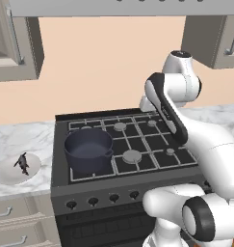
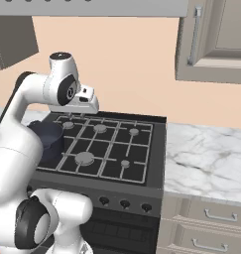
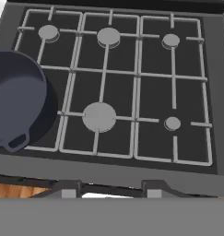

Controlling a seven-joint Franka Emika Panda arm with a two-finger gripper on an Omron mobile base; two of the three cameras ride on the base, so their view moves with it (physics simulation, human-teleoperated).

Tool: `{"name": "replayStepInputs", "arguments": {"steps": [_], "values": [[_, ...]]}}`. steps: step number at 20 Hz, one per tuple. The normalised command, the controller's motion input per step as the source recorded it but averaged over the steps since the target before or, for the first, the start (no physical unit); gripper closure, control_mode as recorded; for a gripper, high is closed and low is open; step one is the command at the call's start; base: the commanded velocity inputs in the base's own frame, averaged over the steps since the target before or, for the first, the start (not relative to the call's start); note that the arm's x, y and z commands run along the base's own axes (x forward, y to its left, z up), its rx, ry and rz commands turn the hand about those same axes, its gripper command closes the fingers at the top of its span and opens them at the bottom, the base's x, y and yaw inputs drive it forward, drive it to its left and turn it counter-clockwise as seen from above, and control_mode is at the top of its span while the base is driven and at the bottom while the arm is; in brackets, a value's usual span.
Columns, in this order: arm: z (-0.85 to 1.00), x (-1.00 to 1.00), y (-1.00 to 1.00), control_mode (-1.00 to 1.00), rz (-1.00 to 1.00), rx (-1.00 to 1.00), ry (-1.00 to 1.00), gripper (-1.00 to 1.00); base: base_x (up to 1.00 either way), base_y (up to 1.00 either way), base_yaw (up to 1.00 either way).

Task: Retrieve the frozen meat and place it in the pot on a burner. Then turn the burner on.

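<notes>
Left base view: frozen meat (image 1: 22,164), a small jagged lump on a white plate (image 1: 5,174) upon the counter (image 1: 22,137), likely rigid, light, slippery, best pinched across its middle; fingers' opening cannot be told.

The white arm (image 1: 205,144) rises beside the front of the stove (image 1: 123,144), folds at a raised elbow and reaches over the stove's front part. Its hand (image 2: 82,101) hangs above the front part of the stove, looking down along the cooktop. Whether the gripper's fingers are apart or closed cannot be told.
</notes>
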Motion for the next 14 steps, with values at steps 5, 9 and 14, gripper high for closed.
{"name": "replayStepInputs", "arguments": {"steps": [5, 9, 14], "values": [[0.0, -0.06, 0.18, -1.0, -0.01, 0.0, 0.0, -1.0, 0.0, 0.0, 0.0], [0.0, -0.12, 0.52, -1.0, -0.01, 0.0, 0.0, -1.0, 0.0, 0.0, 0.0], [0.0, -0.22, 0.69, -1.0, 0.0, 0.01, 0.0, -1.0, 0.0, 0.0, 0.0]]}}
